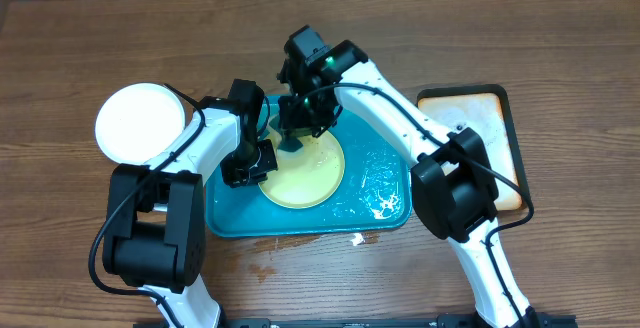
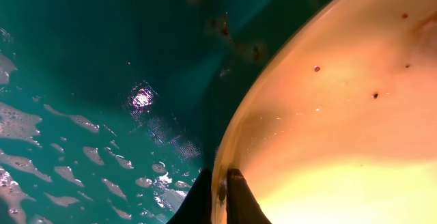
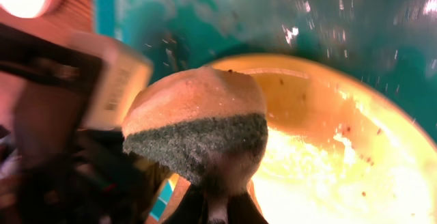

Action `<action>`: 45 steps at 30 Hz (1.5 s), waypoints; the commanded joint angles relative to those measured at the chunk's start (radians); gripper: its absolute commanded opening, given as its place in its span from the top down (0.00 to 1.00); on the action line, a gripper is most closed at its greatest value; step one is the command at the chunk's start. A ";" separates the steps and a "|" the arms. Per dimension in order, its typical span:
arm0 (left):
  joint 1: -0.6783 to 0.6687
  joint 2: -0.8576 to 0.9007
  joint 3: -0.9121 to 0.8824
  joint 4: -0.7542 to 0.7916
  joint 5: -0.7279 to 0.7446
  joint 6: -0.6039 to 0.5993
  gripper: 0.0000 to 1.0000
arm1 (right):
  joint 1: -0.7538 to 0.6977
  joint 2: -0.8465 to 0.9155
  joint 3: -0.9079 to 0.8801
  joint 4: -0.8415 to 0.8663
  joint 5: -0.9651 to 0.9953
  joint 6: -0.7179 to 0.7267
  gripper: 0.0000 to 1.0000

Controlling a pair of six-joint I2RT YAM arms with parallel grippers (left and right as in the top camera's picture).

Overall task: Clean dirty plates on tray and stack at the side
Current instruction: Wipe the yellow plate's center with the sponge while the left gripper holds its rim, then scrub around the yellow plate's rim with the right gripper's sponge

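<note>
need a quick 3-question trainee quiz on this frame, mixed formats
1. True or false: the white round plate sits on the wooden table, outside the teal rectangular plastic tray.
2. The right gripper holds: A) tan sponge with green scouring layer B) white cloth C) nothing
3. Fill in: the left gripper pinches the pale yellow round plate's ____.
Key: 1 true; 2 A; 3 rim.

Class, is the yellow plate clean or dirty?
Dirty: brown specks dot the yellow plate in both wrist views.
</note>
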 commanded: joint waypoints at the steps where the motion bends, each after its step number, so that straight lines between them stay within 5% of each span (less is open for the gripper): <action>1: 0.003 0.079 -0.064 0.002 -0.164 0.021 0.96 | 0.008 -0.006 -0.055 0.003 0.039 0.048 0.96; 17: -0.078 0.079 -0.031 -0.002 -0.148 0.048 0.96 | 0.017 -0.006 -0.257 0.228 -0.074 0.088 0.96; 34: -0.149 0.079 0.006 -0.039 -0.150 0.046 0.96 | -0.015 -0.006 -0.257 0.154 0.453 0.432 0.96; 45: -0.137 0.079 0.006 -0.009 -0.151 0.013 0.96 | -0.102 -0.006 -0.257 0.002 0.542 0.444 0.96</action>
